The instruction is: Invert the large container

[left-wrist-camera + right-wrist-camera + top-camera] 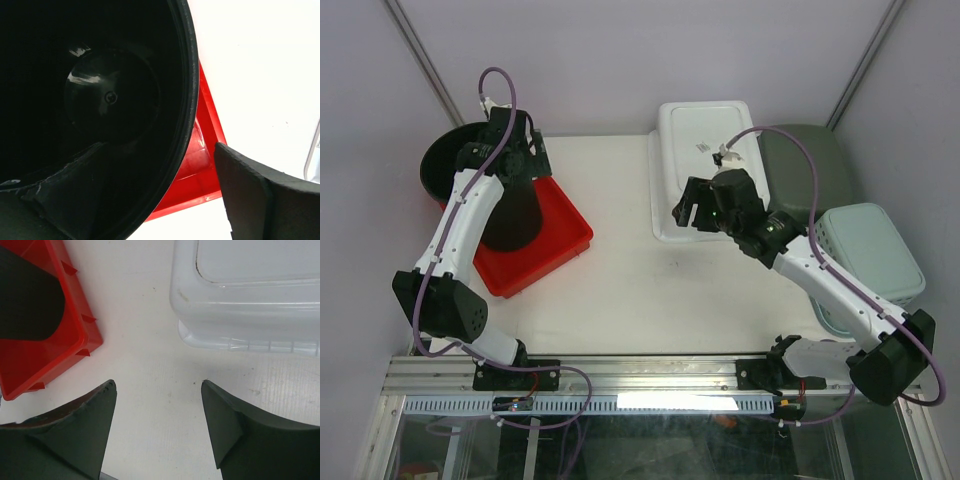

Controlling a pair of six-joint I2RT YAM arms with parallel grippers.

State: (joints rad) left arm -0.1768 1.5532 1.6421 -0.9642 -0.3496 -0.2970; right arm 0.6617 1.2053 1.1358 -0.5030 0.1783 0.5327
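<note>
The biggest tub here, a white rectangular container (705,140) (250,295), lies bottom up at the back of the table. My right gripper (685,212) (159,385) hovers open over bare table just in front of its near left corner, touching nothing. A black round bucket (510,220) (110,95) lies tilted in the red tray (555,240) (200,170), its mouth toward the back left. My left gripper (515,165) (160,150) straddles the bucket's rim, one finger inside and one outside with a gap showing, open.
A dark grey-green tub (805,160) and a pale teal basket (870,250) stand at the right edge beside the right arm. The red tray (75,335) sits on the table's left side. A metal rail (650,370) runs along the near edge.
</note>
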